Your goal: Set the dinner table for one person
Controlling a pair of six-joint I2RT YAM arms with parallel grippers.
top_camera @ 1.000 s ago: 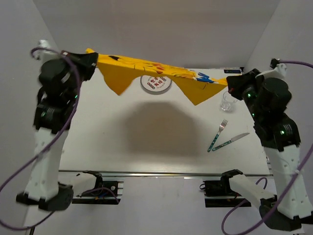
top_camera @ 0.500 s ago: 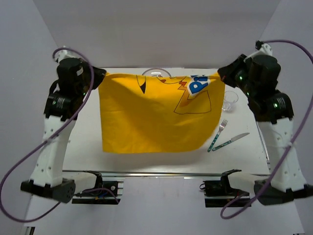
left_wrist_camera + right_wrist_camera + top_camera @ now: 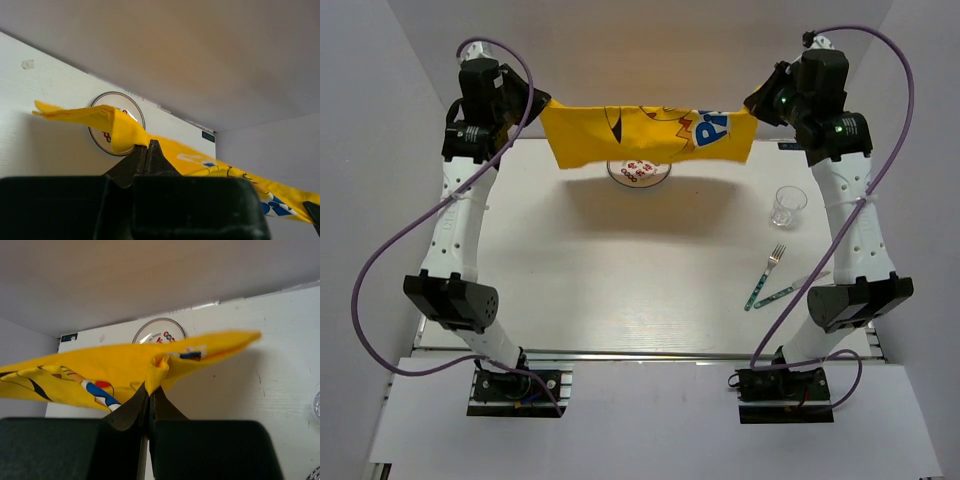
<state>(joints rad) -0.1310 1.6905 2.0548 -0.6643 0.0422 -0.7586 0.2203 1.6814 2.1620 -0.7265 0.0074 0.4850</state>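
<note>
The yellow Pikachu placemat (image 3: 648, 135) hangs stretched between my two grippers, high above the far edge of the white dinner table (image 3: 620, 270). My left gripper (image 3: 542, 108) is shut on its left corner; in the left wrist view (image 3: 147, 146) the cloth (image 3: 120, 127) folds over the fingertips. My right gripper (image 3: 756, 108) is shut on its right corner, also seen in the right wrist view (image 3: 150, 390) with the cloth (image 3: 100, 372) bunched at the tips. A small patterned plate (image 3: 638, 171) sits at the far middle, partly behind the cloth.
A clear glass (image 3: 786, 206) stands at the right. A fork (image 3: 765, 276) and a knife (image 3: 788, 291) with teal handles lie near the right arm. A metal rail (image 3: 640, 355) runs along the table's front edge. Grey walls close in on three sides.
Both arms have swung back, carrying the placemat from hanging over the table's middle to a bunched band above the far edge.
</note>
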